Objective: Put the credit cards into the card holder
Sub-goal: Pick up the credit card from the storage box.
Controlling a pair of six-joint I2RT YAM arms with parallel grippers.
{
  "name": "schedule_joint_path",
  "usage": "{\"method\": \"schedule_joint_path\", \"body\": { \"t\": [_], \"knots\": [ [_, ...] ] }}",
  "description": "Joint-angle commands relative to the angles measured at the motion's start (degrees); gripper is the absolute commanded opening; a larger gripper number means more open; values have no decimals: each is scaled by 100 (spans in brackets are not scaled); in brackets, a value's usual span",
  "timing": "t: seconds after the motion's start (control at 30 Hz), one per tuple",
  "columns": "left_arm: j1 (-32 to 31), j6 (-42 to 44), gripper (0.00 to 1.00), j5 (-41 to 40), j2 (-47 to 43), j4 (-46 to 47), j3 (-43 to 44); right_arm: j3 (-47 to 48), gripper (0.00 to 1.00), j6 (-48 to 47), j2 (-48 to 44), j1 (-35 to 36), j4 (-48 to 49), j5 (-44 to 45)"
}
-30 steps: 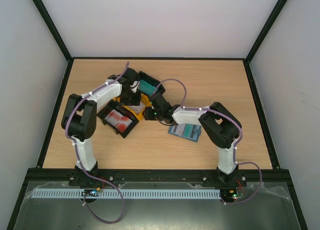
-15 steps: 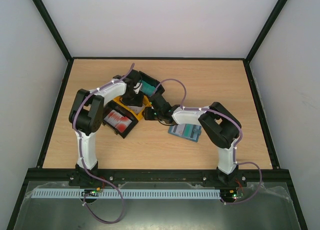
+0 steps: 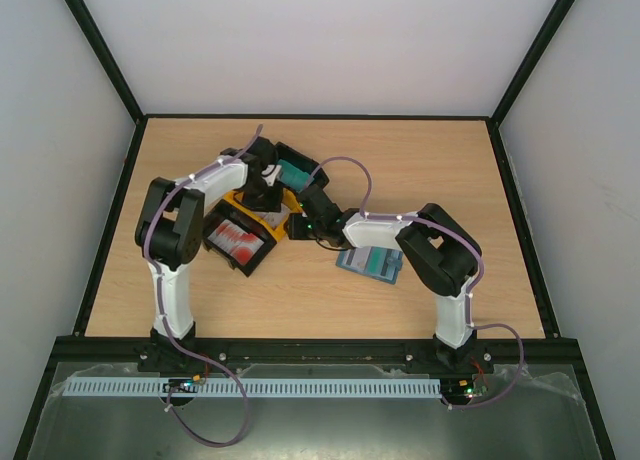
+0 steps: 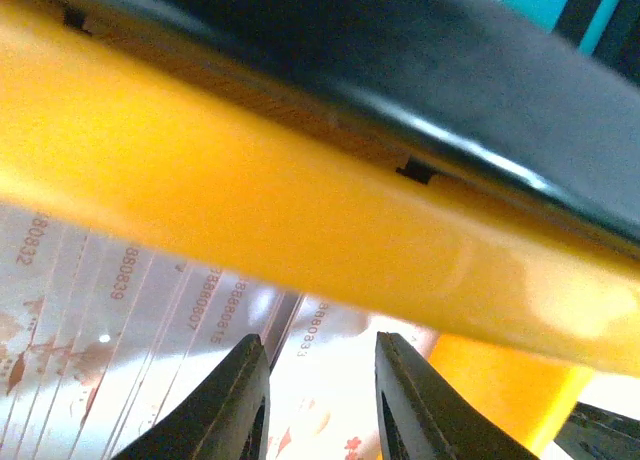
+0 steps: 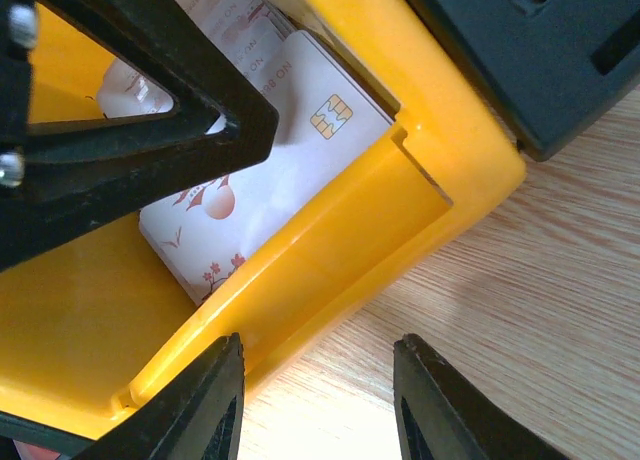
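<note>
White credit cards (image 5: 280, 150) with red printing lie stacked in a yellow tray (image 5: 340, 240). In the left wrist view the cards (image 4: 130, 310) lie fanned under the tray's yellow wall (image 4: 250, 190). My left gripper (image 4: 320, 400) is open, its fingertips low over the top card inside the tray; it also shows in the top view (image 3: 264, 200). My right gripper (image 5: 320, 400) is open and empty, just outside the tray's near corner above the table (image 3: 294, 227). The slate-blue card holder (image 3: 370, 263) lies on the table under the right arm.
A black tray (image 3: 237, 242) with red-printed cards sits left of the yellow tray (image 3: 240, 202). Another black tray with a teal card stack (image 3: 295, 170) sits behind it. Black frame rails edge the wooden table (image 3: 450, 170).
The left arm's elbow and forearm have swung right, and its gripper has shifted slightly over the yellow tray. The right arm has not moved.
</note>
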Motion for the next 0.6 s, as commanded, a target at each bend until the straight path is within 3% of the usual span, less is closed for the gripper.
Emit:
{"method": "schedule_joint_path", "body": {
  "t": [0.0, 0.57],
  "knots": [
    [-224, -162, 31, 810, -322, -267, -178, 106, 41, -33, 216, 31, -95, 143],
    [-361, -356, 26, 810, -792, -293, -486, -327, 41, 156, -143, 24, 90, 435]
  ]
}}
